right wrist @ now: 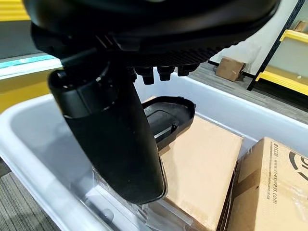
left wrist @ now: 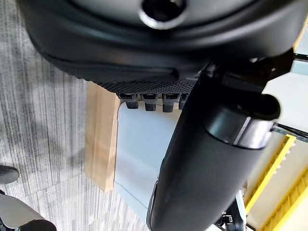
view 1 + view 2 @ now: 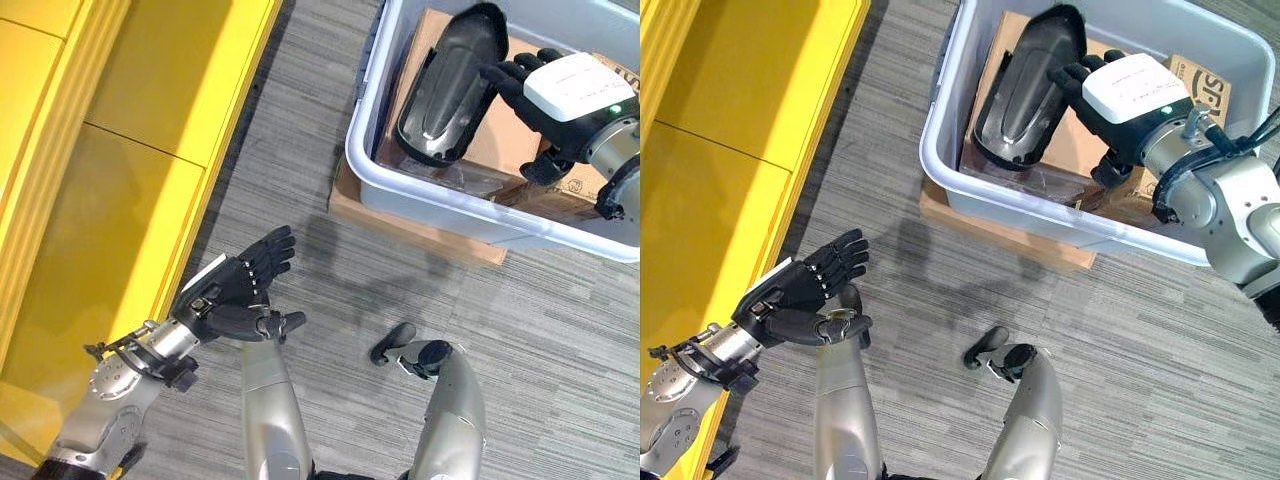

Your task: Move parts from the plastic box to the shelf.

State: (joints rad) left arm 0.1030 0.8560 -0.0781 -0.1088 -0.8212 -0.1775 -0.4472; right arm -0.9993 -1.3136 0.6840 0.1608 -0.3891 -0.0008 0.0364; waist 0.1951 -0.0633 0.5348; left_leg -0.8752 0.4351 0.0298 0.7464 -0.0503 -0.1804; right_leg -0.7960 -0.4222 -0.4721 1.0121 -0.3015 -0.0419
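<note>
A black moulded part [image 3: 450, 85] leans against cardboard inside the grey plastic box [image 3: 400, 190] at the upper right. My right hand [image 3: 570, 95] reaches into the box from the right, open, its straight fingertips at the part's upper edge and its thumb hanging apart below. In the right wrist view the part [image 1: 166, 120] lies just past the fingers, with nothing held. My left hand [image 3: 240, 290] hovers open and empty over the carpet at lower left, beside the yellow shelf [image 3: 130, 150].
Brown cardboard boxes [image 3: 1200, 85] fill the right part of the plastic box. The box rests on a flat cardboard sheet [image 3: 420, 230] on grey carpet. Open floor lies between the shelf and the box.
</note>
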